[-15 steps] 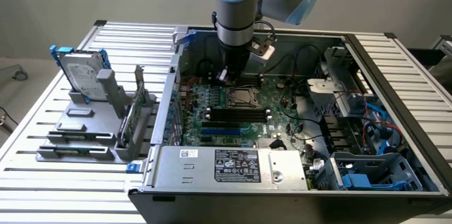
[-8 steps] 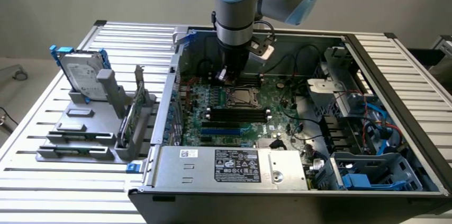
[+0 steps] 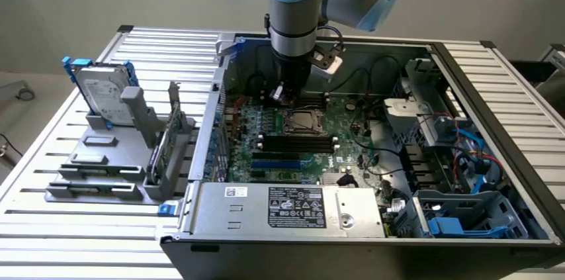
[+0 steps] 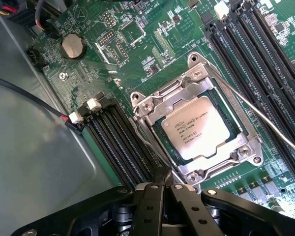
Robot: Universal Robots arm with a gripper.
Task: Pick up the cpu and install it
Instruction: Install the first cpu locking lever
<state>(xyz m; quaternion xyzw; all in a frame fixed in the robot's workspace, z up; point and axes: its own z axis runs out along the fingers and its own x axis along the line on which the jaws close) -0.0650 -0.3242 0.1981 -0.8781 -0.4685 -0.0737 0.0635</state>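
The cpu (image 4: 194, 127), a flat square chip with a silver-grey printed top, lies seated inside the metal-framed socket (image 4: 152, 105) on the green motherboard (image 4: 137, 54). My gripper (image 4: 162, 181) is shut with its black fingers (image 4: 148, 206) pressed together and nothing between them; the tips hover just off one corner of the socket frame. In the exterior view the gripper (image 3: 284, 94) hangs low inside the open computer case, just behind the socket (image 3: 300, 122). A thin metal lever (image 4: 265, 125) runs along one side of the socket.
Black memory slots (image 4: 120, 142) flank the socket on both sides. The case walls (image 3: 221, 94) and cables (image 3: 366, 75) surround the board. A hard drive (image 3: 99, 91) with blue rails stands in a grey holder at the exterior view's left. The power supply (image 3: 292, 208) sits at the case front.
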